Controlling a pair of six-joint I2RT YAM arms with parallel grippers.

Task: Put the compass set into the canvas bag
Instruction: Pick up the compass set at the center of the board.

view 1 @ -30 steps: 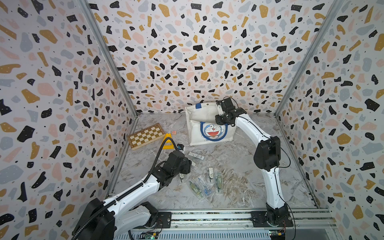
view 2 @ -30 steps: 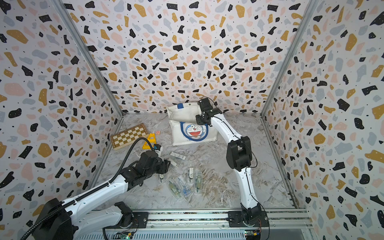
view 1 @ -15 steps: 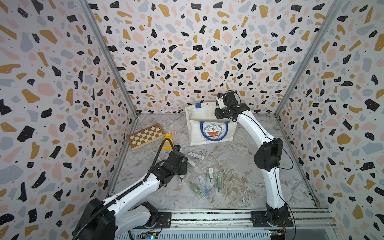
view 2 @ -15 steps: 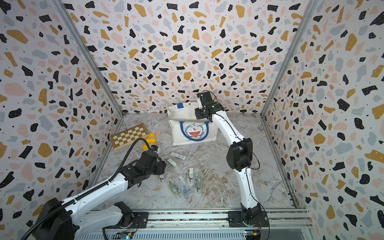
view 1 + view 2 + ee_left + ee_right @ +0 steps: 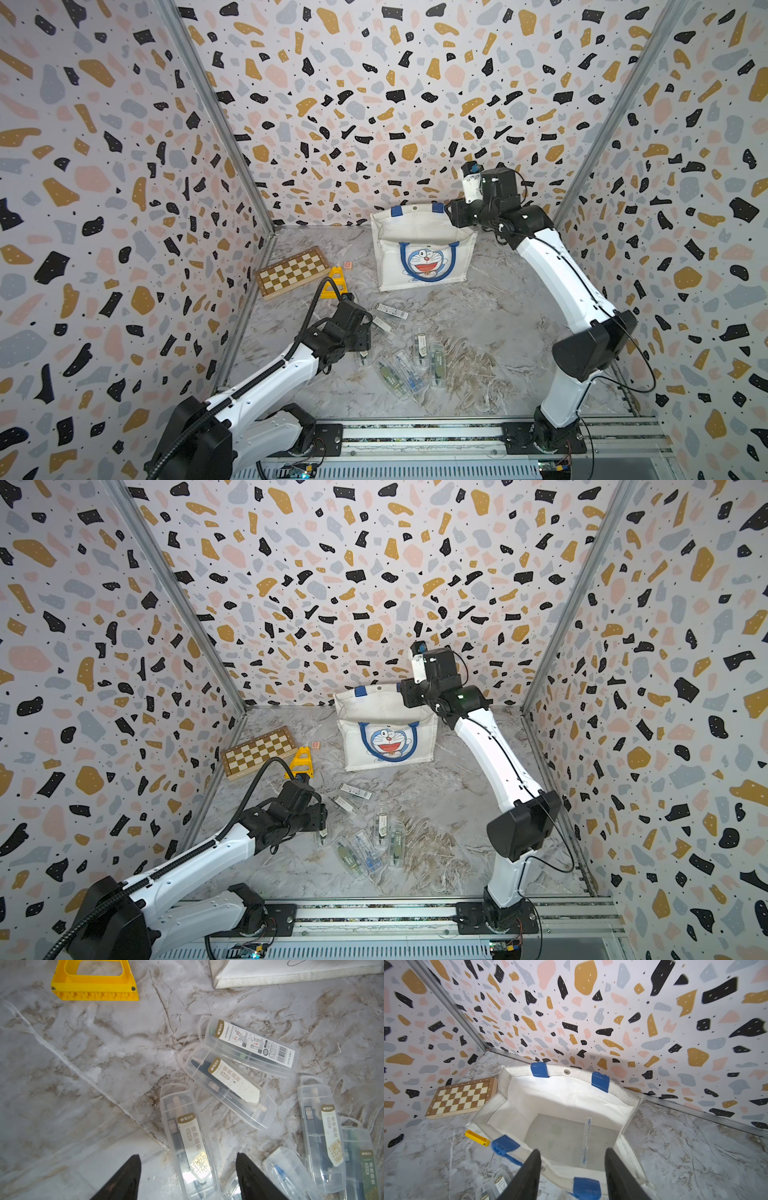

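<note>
One compass set (image 5: 586, 1140) already lies on the bottom of the canvas bag (image 5: 388, 257), which stands upright at the far middle of the floor (image 5: 498, 332), mouth open. My right pincer (image 5: 573, 1149) hangs over that mouth, jaws apart, nothing between them. It looks like a finished drop-off, so that arm is free. Several more clear cases (image 5: 420, 345) lie scattered near the middle, well apart from the bag. My left pincer (image 5: 187, 1155) is over the leftmost case (image 5: 188, 1132), jaws spread either side of it and not closed on it. Height above it I can't tell. Step in hand, as I read it: picking the next case. Next move: straight down, jaws across the narrow width, close, lift, carry far-right to the bag mouth. Watch-outs: a blue-filled case (image 5: 288, 1169) sits just beside one of my fingers (image 5: 253, 1178), and a tilted case (image 5: 226, 1084) lies close to the target's other end, so a skewed descent would likely shove either. Clear plastic looks slick and could slip in the grip. The right arm sits over the bag and should clear out before the left comes in. Off to the left are a yellow plastic piece (image 5: 336, 282) and a chessboard (image 5: 293, 272), neither in the carry path.
</note>
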